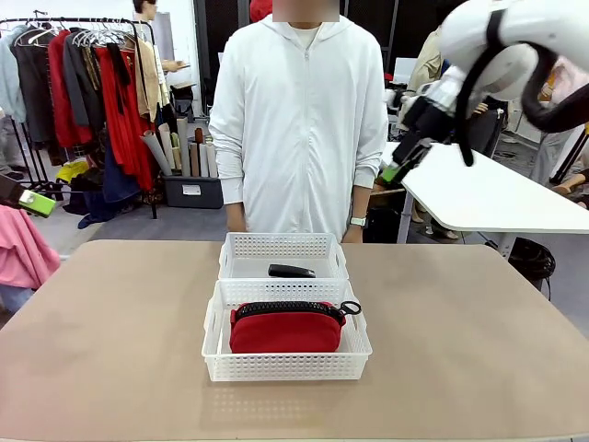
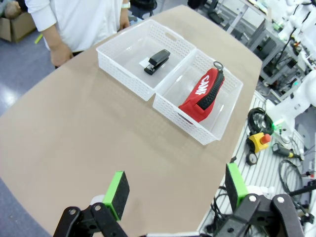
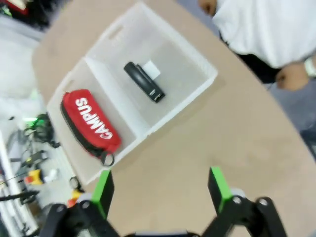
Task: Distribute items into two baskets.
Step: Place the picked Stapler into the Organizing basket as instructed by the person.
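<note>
Front view: near basket [image 1: 213, 348] holds red pouch [image 1: 285, 330], far basket [image 1: 241, 247] stapler [image 1: 291, 271] — both arms' fingers [image 2: 117, 193] [image 3: 218, 188] spread, empty.

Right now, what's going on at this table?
Nothing is being handled. The red pouch lies in the near basket and the small black stapler in the far basket, the two baskets end to end mid-table. Both arms are pulled back above the table, left claw and right claw open and empty. A person stands at the far side, hands down.
</note>
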Available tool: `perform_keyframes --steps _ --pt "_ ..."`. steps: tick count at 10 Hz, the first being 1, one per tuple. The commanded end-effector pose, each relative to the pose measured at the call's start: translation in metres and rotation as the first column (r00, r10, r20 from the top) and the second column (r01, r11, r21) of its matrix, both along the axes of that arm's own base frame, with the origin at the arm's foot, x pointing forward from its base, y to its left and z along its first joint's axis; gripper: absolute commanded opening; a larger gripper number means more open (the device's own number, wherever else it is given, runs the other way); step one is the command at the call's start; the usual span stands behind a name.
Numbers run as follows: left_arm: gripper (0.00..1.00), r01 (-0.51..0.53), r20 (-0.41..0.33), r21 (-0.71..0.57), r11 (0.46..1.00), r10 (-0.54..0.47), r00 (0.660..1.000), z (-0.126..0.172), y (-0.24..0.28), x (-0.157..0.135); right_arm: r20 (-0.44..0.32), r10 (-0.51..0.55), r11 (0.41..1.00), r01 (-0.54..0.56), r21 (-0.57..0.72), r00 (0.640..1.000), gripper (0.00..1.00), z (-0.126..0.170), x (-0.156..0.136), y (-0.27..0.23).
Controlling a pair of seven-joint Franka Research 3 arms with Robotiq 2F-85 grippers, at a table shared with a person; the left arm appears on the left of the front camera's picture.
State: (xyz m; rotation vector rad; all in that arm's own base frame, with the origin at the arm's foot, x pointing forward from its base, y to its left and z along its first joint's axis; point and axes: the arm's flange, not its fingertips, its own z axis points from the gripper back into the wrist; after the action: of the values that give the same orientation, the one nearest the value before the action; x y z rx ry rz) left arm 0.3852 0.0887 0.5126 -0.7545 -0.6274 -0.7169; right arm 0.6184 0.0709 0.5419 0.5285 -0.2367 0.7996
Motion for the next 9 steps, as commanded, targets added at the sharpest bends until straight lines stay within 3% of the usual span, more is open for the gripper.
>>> perform_keyframes --steps 1,4,9 --pt "1.00 0.004 0.002 -0.006 1.000 -0.004 1.000 0.000 0.000 -0.001 0.023 -0.017 0.998 0.016 0.064 1.000 1.00 -0.009 -0.056 -0.032" --pt "1.00 0.004 0.002 -0.006 1.000 -0.004 1.000 0.000 0.000 -0.001 0.021 -0.030 0.988 0.027 0.151 0.999 1.00 -0.014 -0.112 -0.070" --pt "1.00 0.004 0.002 -0.006 1.000 -0.004 1.000 0.000 0.000 -0.001 0.050 -0.226 0.946 0.207 0.247 0.973 1.00 -0.028 -0.189 -0.116"
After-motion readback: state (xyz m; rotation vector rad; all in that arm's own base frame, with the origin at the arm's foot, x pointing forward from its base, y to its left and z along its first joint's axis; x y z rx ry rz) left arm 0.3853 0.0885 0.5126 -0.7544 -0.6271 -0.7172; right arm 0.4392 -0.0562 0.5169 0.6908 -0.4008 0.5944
